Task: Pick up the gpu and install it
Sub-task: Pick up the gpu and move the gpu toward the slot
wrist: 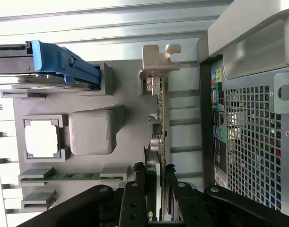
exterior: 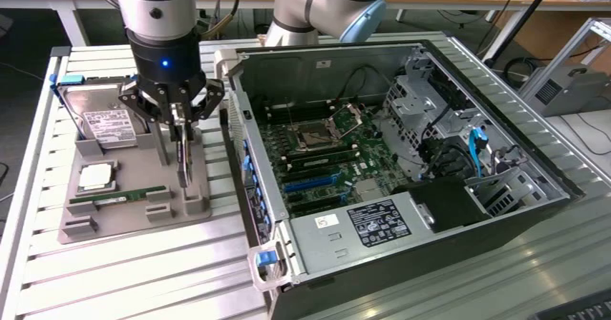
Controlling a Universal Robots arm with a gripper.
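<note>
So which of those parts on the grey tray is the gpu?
Find the open computer case; the grey tray lies beside it on the exterior view's left. The gpu is on edge above the tray, gripped by the gripper. Nothing else there has its silver metal end bracket.

Bright, even room light, soft shadows inside the open computer case (exterior: 325,62), pale glare on the table slats (wrist: 135,28).

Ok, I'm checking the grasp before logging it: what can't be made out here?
- gpu, gripped end: wrist view, covered by the gripper.
- drive label text: exterior view, too small.
</note>
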